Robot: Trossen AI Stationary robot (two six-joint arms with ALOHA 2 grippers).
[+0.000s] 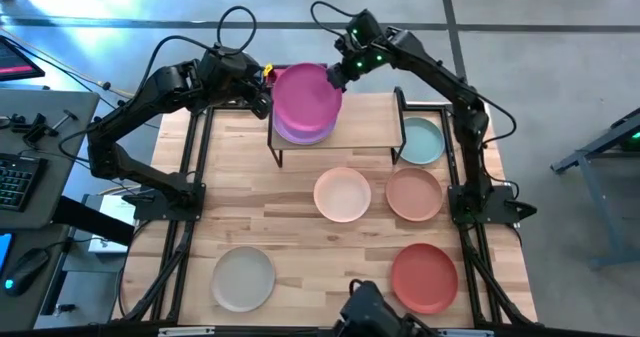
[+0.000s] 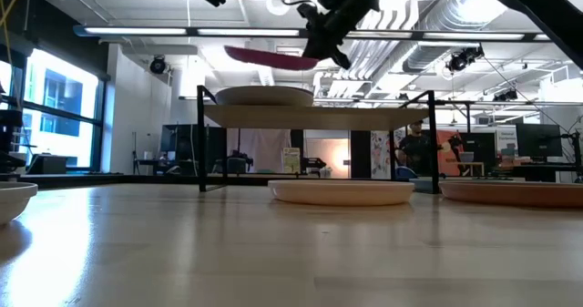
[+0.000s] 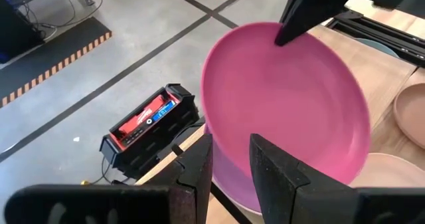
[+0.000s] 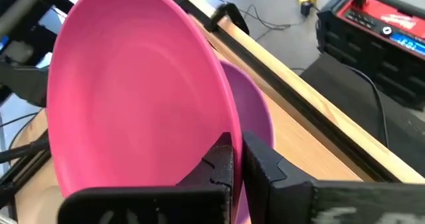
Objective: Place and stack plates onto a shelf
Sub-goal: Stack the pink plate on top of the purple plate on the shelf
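Pinching the pink plate [image 1: 307,97] by its rim in the right gripper [image 1: 342,74], held above one purple plate [image 1: 300,130] on the shelf [image 1: 365,122]. Left gripper [image 1: 262,95] spread, just beside. Five more plates on the table [image 1: 300,227].

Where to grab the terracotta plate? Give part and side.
Probably pinch the terracotta plate by its raised rim from above, on the edge nearest the right arm's base: it lies flat, so only the rim offers a hold. The right gripper is shut on the pink plate.
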